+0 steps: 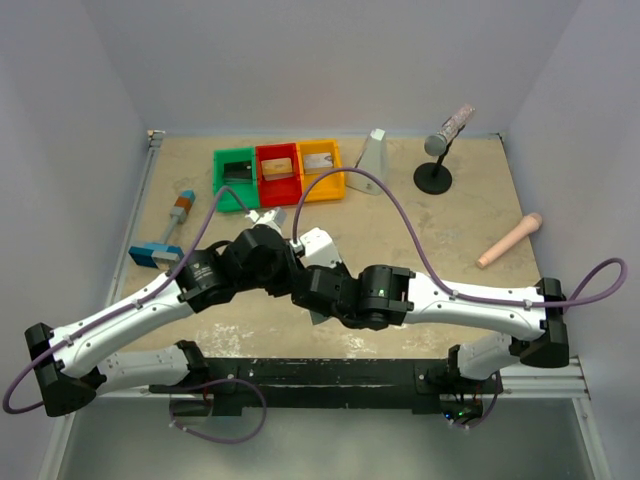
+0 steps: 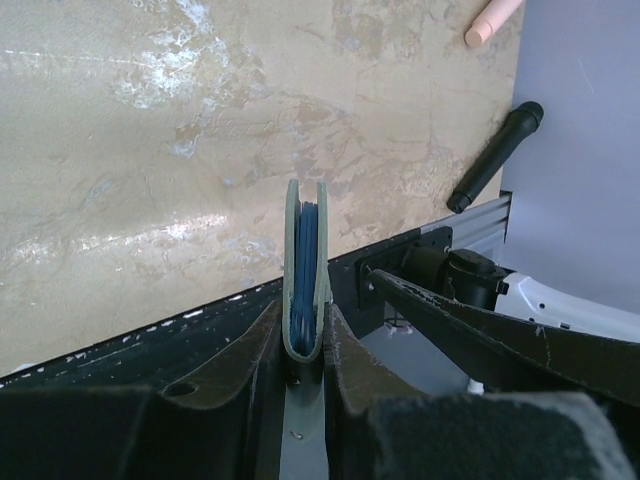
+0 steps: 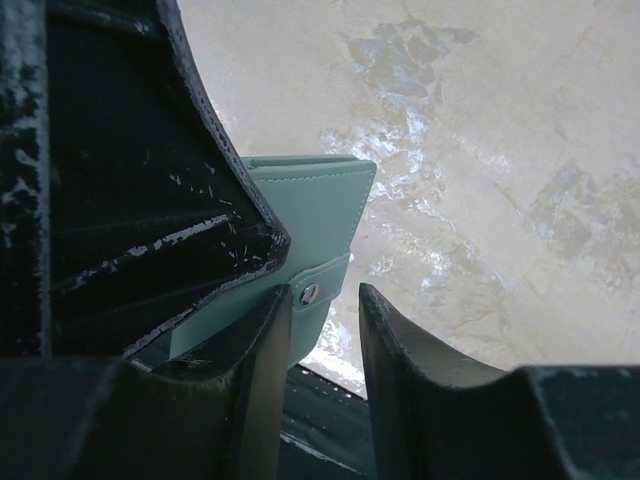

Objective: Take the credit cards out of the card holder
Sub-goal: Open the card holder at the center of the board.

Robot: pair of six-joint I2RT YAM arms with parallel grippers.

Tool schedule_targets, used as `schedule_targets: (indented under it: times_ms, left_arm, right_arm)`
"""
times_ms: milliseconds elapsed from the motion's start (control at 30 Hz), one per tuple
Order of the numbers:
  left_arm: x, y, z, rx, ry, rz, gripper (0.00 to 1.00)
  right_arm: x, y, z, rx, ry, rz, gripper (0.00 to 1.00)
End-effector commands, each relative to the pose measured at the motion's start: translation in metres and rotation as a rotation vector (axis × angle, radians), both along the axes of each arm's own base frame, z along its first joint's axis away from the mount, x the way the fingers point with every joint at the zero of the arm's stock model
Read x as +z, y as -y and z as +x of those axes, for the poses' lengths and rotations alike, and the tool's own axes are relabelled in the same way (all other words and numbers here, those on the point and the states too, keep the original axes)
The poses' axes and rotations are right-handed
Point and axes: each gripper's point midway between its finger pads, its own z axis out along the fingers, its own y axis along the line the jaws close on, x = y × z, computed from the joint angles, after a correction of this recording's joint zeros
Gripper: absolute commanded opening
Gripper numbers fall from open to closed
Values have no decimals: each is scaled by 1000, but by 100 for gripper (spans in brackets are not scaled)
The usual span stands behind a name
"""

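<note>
The card holder [image 2: 305, 270] is a pale blue-green wallet, seen edge-on with darker blue leaves inside. My left gripper [image 2: 303, 312] is shut on its folded spine and holds it above the table. In the right wrist view its flat face [image 3: 320, 205] and snap tab [image 3: 312, 292] show. My right gripper [image 3: 322, 295] stands open beside it, the left fingertip [image 3: 270, 330] against the tab and the right one clear of it. A black card [image 1: 238, 169] lies in the green bin [image 1: 224, 186], a tan card [image 1: 278, 166] in the red bin [image 1: 278, 186] and a greyish card [image 1: 318, 160] in the yellow bin [image 1: 322, 186].
A blue-headed brush [image 1: 165, 236] lies at the left. A white wedge [image 1: 375, 152], a microphone on a stand [image 1: 440, 150] and a peach cylinder [image 1: 510, 240] sit at the back right. Both arms meet over the middle of the table.
</note>
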Motion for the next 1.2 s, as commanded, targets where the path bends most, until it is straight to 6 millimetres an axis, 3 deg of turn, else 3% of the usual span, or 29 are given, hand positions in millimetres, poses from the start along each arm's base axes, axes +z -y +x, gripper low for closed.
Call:
schedule_targets:
  times_ms: [0,733,833,1000,1167]
  left_arm:
    - [45,14,-5,-26,44,-171,0]
    - [37,8,-6,-17,46,-154,0]
    - [34,6,-6,-11,44,-145,0]
    - [36,7,-6,-13,39,-148,0]
    - [38,9,-6,-18,35,-143,0]
  right_arm:
    - [-2,11,2,-41,6,-61,36]
    - [2,25,5,-100,20,-78,11]
    - [4,28,6,-108,27,-72,13]
    - [12,20,4,-38,64,16,36]
    - [23,16,-1,30,115,45,45]
